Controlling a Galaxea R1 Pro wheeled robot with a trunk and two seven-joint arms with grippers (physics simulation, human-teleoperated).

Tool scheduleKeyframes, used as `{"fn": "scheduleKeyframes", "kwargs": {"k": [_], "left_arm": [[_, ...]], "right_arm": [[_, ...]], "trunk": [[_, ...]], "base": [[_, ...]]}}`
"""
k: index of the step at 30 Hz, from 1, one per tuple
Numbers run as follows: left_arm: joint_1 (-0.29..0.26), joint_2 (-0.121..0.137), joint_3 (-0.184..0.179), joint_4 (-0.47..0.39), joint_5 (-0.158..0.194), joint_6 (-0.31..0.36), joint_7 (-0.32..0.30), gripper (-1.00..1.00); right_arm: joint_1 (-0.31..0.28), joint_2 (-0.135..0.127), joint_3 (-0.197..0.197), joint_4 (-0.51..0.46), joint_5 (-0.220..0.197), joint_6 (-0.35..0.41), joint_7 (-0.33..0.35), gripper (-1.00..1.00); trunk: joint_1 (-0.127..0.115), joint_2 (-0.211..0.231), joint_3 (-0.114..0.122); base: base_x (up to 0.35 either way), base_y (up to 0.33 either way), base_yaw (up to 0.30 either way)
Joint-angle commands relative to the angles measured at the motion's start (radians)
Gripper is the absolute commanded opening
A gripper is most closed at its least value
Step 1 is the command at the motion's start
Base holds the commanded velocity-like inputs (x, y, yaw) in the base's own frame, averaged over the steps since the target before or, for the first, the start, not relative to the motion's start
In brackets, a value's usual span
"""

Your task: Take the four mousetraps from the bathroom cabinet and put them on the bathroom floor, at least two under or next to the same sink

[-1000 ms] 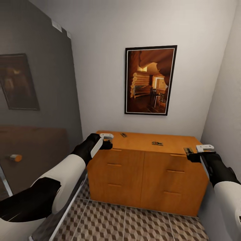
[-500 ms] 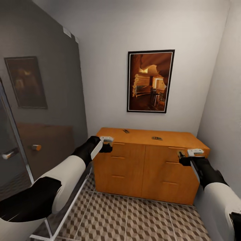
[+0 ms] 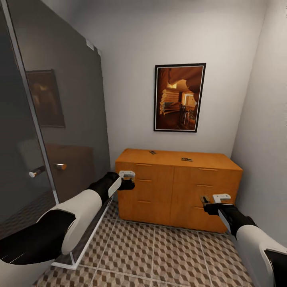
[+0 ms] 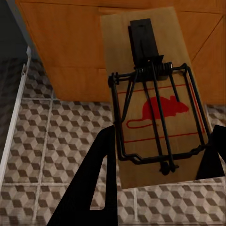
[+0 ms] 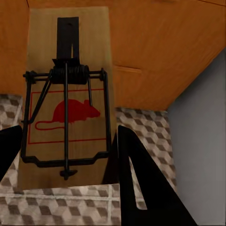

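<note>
Since 1 s ago the view has pulled back: the cabinet (image 3: 177, 187) looks smaller and more bathroom floor (image 3: 159, 255) shows, so I judge the base is backing off, the things themselves unmoved. My right gripper (image 3: 208, 200) now sits lower, vs. the drawer fronts. Means pickup is half done.

Left gripper (image 3: 129, 180): fingers (image 4: 101, 174) clamped on a mousetrap (image 4: 150, 101), held over tiles. Right: same, clamped on a second trap (image 5: 68, 103). Two more traps (image 3: 152, 152) (image 3: 186, 159) remain on the cabinet top, well apart. Sink not sighted yet.
</note>
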Motion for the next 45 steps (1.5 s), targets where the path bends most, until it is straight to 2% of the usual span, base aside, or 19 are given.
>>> {"fn": "scheduleKeyframes", "kwargs": {"k": [1, 12, 17, 21, 23, 34, 35, 37, 39, 41, 43, 45], "left_arm": [[-0.001, 0.000, -0.006, 0.001, 0.009, 0.001, 0.004, -1.00], [-0.001, 0.000, -0.005, 0.016, 0.010, -0.013, -0.004, -1.00], [-0.001, 0.000, -0.005, 0.078, 0.011, -0.053, -0.006, -1.00], [-0.001, 0.000, -0.005, 0.158, 0.010, -0.108, -0.014, -1.00], [0.005, 0.000, -0.005, 0.181, 0.010, -0.129, -0.037, -1.00], [0.049, 0.000, -0.004, 0.201, 0.011, -0.150, -0.069, -1.00], [0.064, 0.000, -0.004, 0.202, 0.011, -0.151, -0.069, -1.00], [0.135, 0.000, -0.004, 0.203, 0.013, -0.190, -0.070, -1.00], [0.175, 0.009, -0.003, 0.203, 0.014, -0.225, -0.070, -1.00], [0.227, 0.026, -0.003, 0.204, 0.016, -0.269, -0.070, -1.00], [0.251, 0.039, -0.003, 0.204, 0.020, -0.284, -0.070, -1.00], [0.267, 0.066, -0.003, 0.205, 0.115, -0.295, -0.071, -1.00]], "right_arm": [[0.000, 0.001, -0.008, 0.004, 0.008, 0.002, 0.005, -1.00], [0.006, -0.003, -0.008, 0.029, 0.006, -0.011, 0.006, -1.00], [0.037, -0.001, -0.008, 0.034, 0.008, -0.011, 0.004, -1.00], [0.041, -0.001, -0.008, 0.082, 0.008, -0.014, 0.000, -1.00], [0.042, -0.002, -0.008, 0.115, 0.010, -0.030, 0.000, -1.00], [0.042, -0.002, -0.007, 0.213, 0.014, -0.085, 0.000, -1.00], [0.042, -0.002, -0.007, 0.230, 0.014, -0.088, 0.000, -1.00], [0.042, -0.004, -0.006, 0.295, 0.015, -0.098, -0.001, -1.00], [0.048, -0.006, -0.005, 0.319, 0.015, -0.114, -0.001, -1.00], [0.089, -0.008, -0.002, 0.335, 0.018, -0.143, -0.006, -1.00], [0.120, -0.004, 0.001, 0.339, 0.021, -0.160, -0.021, -1.00], [0.144, 0.000, 0.001, 0.343, 0.016, -0.171, -0.057, -1.00]], "trunk": [[-0.001, -0.001, -0.001], [-0.001, -0.001, -0.001], [-0.001, -0.001, -0.001], [-0.001, -0.001, -0.001], [-0.001, -0.001, -0.001], [-0.001, -0.001, -0.001], [-0.001, -0.001, -0.001], [-0.001, -0.001, -0.001], [-0.001, -0.001, -0.001], [-0.001, -0.001, -0.001], [-0.001, -0.001, -0.001], [-0.001, -0.001, -0.001]], "base": [[-0.311, 0.100, 0.000], [-0.311, 0.100, 0.000], [-0.311, 0.100, 0.000], [-0.311, 0.100, 0.000], [-0.311, 0.100, 0.000], [-0.311, 0.100, 0.000], [-0.311, 0.100, 0.000], [-0.312, 0.100, 0.000], [-0.311, 0.100, 0.000], [-0.311, 0.100, 0.000], [-0.311, 0.100, 0.000], [-0.179, 0.061, 0.000]]}}
